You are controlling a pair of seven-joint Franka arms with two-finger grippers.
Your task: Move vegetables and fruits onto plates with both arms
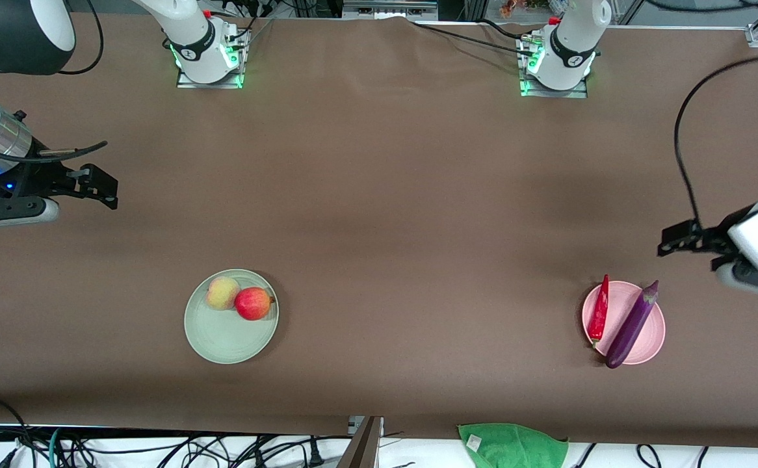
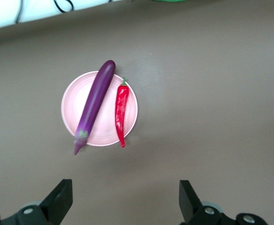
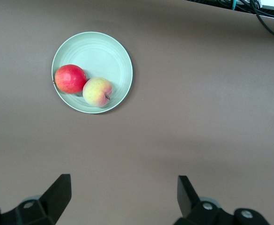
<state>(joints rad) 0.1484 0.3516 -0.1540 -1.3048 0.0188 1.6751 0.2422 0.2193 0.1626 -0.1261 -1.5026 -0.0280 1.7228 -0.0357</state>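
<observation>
While both arms hang out at the desk's ends, the front view shows the pale green plate (image 1: pixel 213 338) toward the right arm's end, holding the peach (image 1: pixel 223 293) and the red pomegranate-like fruit (image 1: pixel 253 303), touching each other on the rim side farther from the front camera. Pale pink plate (image 1: pixel 651 338) sits toward the left arm's end; the red chili (image 1: pixel 600 311) lies along one edge, the purple eggplant (image 1: pixel 632 324) lies diagonally beside it, both ends overhanging the rim. Right end effector (image 1: pixel 103 187) is up over bare brown desk (image 1: pixel 379 195), well apart from the green plate. Left end effector (image 1: pixel 671 242) is over the desk near the pink plate. Green cloth (image 1: pixel 512 445) lies at the desk edge nearest the camera.

Left wrist view: pink plate (image 2: pixel 76 101) with eggplant (image 2: pixel 94 104) and chili (image 2: pixel 121 108) side by side, not touching; left end effector (image 2: pixel 125 199) fingers spread wide, holding nothing.

Right wrist view: green plate (image 3: pixel 108 54) with pomegranate-like fruit (image 3: pixel 70 78) and peach (image 3: pixel 98 91) touching; right end effector (image 3: pixel 122 197) fingers spread wide, holding nothing.
</observation>
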